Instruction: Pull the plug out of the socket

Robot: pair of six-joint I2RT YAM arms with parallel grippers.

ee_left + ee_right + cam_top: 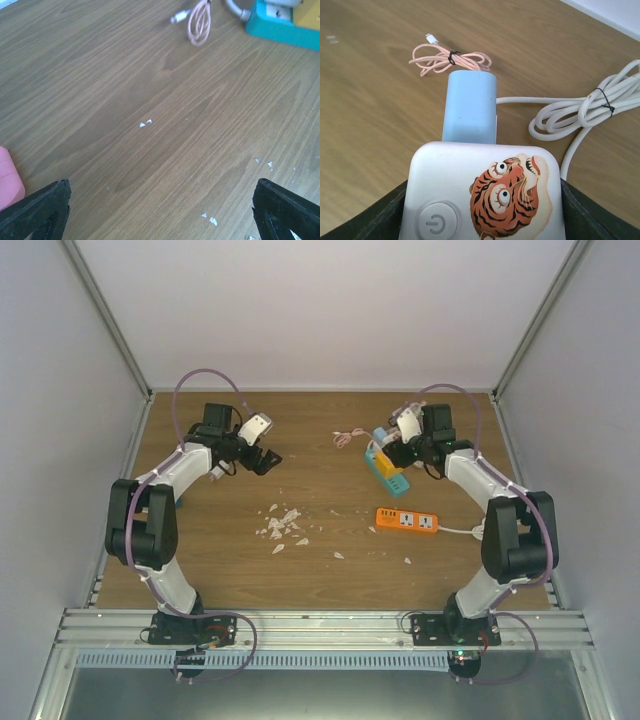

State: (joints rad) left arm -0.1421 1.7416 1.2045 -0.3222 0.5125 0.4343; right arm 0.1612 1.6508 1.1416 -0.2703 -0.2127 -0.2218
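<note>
The right end effector (482, 212) pinches the white plug (485, 190), which bears a tiger sticker, by its two sides at the upper right of the overhead view. The pale blue plug (470, 107) shows beyond the white one, above centre in the right wrist view. The left end effector (160, 210) hangs spread wide over the worktop (150, 100) at the upper left.

Wooden table (220, 570) bears orange power strip (407, 522); pink cable (348, 438); white scraps (282, 525).

The white plug runs off the bottom edge.
</note>
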